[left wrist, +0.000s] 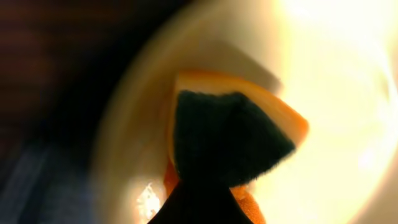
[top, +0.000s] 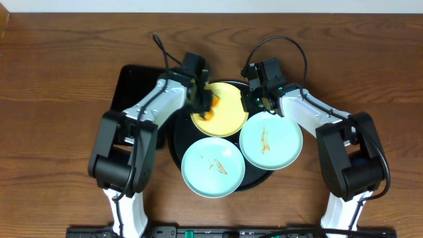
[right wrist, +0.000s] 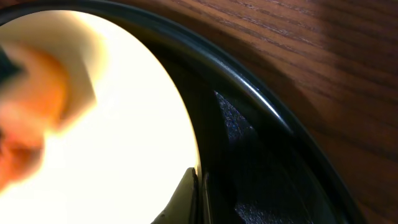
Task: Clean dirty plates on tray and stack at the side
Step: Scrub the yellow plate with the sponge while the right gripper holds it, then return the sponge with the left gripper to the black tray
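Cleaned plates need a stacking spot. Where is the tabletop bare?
Bare tabletop: right of the right arm, along the far edge, left of the rectangular tray. Crowded: the round tray, two mint plates, left tool with sponge and right tool at the yellow plate.

On the glossy black round tray (top: 174, 144), your pale yellow plastic plate (top: 225, 114) lies at twelve o'clock. The mint-blue plastic plate (top: 213, 168) at six o'clock and its mint-blue twin (top: 271, 140) at three o'clock carry orange-brown smears. The foam sponge (left wrist: 230, 134) is orange, faced dark green.
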